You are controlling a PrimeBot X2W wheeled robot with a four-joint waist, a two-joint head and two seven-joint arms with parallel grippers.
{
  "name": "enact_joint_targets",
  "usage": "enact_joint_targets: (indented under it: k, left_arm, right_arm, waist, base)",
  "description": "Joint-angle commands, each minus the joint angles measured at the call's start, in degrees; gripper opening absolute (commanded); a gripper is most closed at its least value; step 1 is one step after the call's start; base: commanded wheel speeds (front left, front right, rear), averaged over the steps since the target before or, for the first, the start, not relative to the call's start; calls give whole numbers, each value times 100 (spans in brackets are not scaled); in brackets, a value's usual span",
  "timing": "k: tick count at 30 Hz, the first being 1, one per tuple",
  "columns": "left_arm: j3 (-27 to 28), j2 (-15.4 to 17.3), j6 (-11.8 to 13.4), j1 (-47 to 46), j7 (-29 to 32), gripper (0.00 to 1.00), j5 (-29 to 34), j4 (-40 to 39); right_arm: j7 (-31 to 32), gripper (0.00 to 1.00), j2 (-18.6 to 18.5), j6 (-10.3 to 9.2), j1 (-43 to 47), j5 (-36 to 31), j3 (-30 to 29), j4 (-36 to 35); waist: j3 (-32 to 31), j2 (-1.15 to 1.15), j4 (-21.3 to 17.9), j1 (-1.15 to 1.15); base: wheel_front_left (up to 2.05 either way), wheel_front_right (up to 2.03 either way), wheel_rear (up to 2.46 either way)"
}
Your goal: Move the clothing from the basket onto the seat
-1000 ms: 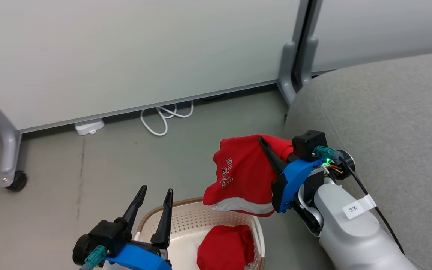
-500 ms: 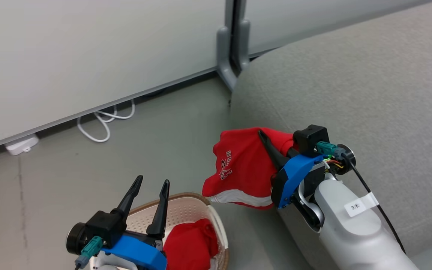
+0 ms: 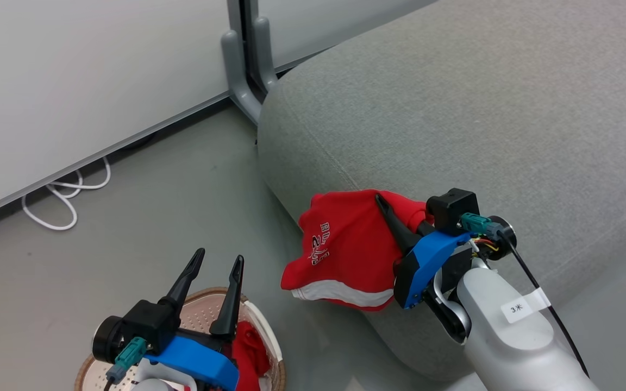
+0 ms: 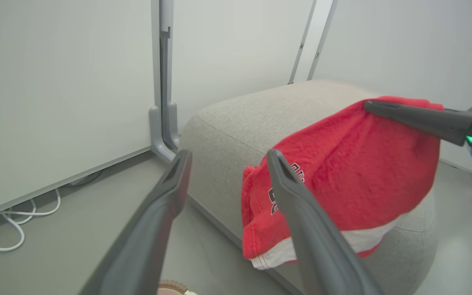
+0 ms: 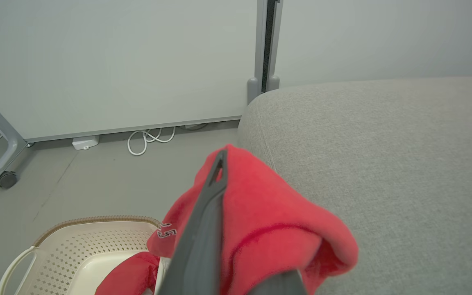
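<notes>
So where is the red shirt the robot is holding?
In the head view the red shirt hangs from the right end effector beside the grey sofa, right of the basket.

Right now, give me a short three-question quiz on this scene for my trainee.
1. Fill in: the left gripper is ____.
2. True or false: the right gripper is shut on a garment.
3. What holds the other garment? A left gripper, B basket, C right gripper.
Key: 1 open; 2 true; 3 B.
</notes>
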Motion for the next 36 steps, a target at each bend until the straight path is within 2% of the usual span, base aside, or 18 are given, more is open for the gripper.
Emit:
enact_joint_targets:
  k: [1,9,22,28,31,36]
  left_arm:
    - [-6,23,-10,-57,-15,100,30,-3]
    - [-8,57,-10,-85,-15,100,85,-49]
    - [-66,89,-10,-114,-15,100,66,-78]
    - [-112,191,-10,-239,-15,100,109,-162]
    - [-179,275,-10,-334,-15,100,125,-203]
    - [-374,480,-10,-620,-15,100,159,-322]
  right_arm:
    - [18,0,-4,1,58,10,6,-64]
    - [23,0,-4,1,127,-10,-53,-161]
    - [86,0,-5,1,75,40,-134,-286]
    - [143,0,-43,1,-441,-83,-552,-324]
    - [181,0,-226,1,-867,-167,-872,-311]
    - [365,0,-796,1,-1652,-466,-1423,-236]
  waist:
    - [24,0,-135,0]
    - [117,0,-277,0]
    - [228,0,-180,0]
    - [481,0,-33,0]
    - [701,0,87,0]
    - [1227,0,372,0]
  base:
    - [0,0,0]
    - [0,0,0]
    - [0,0,0]
    - [0,0,0]
    - [0,0,0]
    - [0,0,0]
